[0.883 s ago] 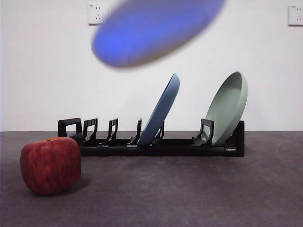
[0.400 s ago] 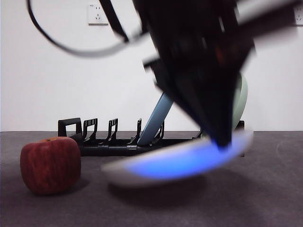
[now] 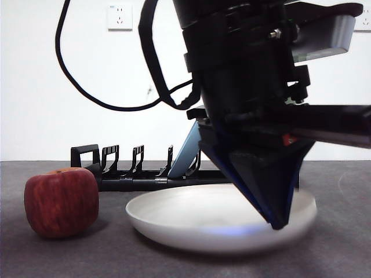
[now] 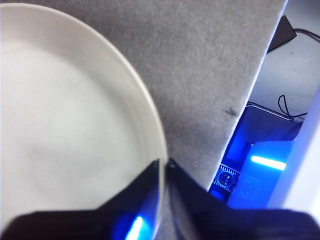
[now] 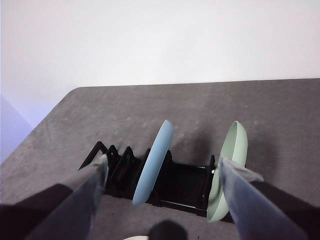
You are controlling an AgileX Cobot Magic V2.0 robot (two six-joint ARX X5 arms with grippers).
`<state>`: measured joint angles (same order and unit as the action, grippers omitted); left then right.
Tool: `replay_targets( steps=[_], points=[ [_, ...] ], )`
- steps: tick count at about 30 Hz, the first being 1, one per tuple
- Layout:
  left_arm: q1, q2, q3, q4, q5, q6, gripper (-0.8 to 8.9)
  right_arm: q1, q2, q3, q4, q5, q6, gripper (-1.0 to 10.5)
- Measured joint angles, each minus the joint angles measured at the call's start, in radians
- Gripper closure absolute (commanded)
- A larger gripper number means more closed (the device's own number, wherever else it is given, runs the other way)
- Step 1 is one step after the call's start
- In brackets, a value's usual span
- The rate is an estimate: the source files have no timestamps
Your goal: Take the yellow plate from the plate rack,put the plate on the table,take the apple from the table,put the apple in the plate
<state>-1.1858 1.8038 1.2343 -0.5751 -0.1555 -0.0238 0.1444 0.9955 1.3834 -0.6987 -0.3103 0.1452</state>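
Black jaws of the left gripper (image 4: 163,167) pinch the rim of the yellow plate (image 3: 208,215), which looks pale cream and sits flat on the dark grey table (image 3: 69,255). Seen from the front, that arm comes down large and dark over the plate's right side. Left of the plate, apart from it, stands the red apple (image 3: 61,201). Behind both runs the black plate rack (image 3: 136,174), with a blue plate (image 5: 152,162) and a pale green plate (image 5: 226,170) leaning in its slots. Higher up, the right gripper (image 5: 162,172) hangs well above the rack, its jaws spread wide and holding nothing.
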Motion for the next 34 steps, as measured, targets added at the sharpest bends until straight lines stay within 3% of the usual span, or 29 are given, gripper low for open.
replay_targets(
  steps=[8, 15, 24, 27, 34],
  points=[
    [0.008, -0.101, 0.0, -0.031, -0.173, -0.03, 5.49, 0.023, 0.0, 0.0, 0.001, -0.003, 0.0, 5.7],
    [0.067, -0.385, 0.002, 0.011, -0.179, -0.031, 5.63, 0.129, 0.017, 0.0, 0.018, -0.003, -0.005, 5.7],
    [0.35, -0.747, 0.004, 0.028, -0.183, -0.029, 5.63, 0.381, 0.105, 0.0, 0.021, 0.002, -0.068, 5.6],
    [0.455, -0.837, 0.004, 0.017, -0.185, -0.029, 5.63, 0.456, 0.156, 0.0, 0.039, 0.007, -0.095, 4.9],
    [0.628, -1.015, 0.004, -0.052, -0.211, -0.029, 5.63, 0.644, 0.323, 0.0, 0.082, 0.072, -0.146, 4.7]
  ],
)
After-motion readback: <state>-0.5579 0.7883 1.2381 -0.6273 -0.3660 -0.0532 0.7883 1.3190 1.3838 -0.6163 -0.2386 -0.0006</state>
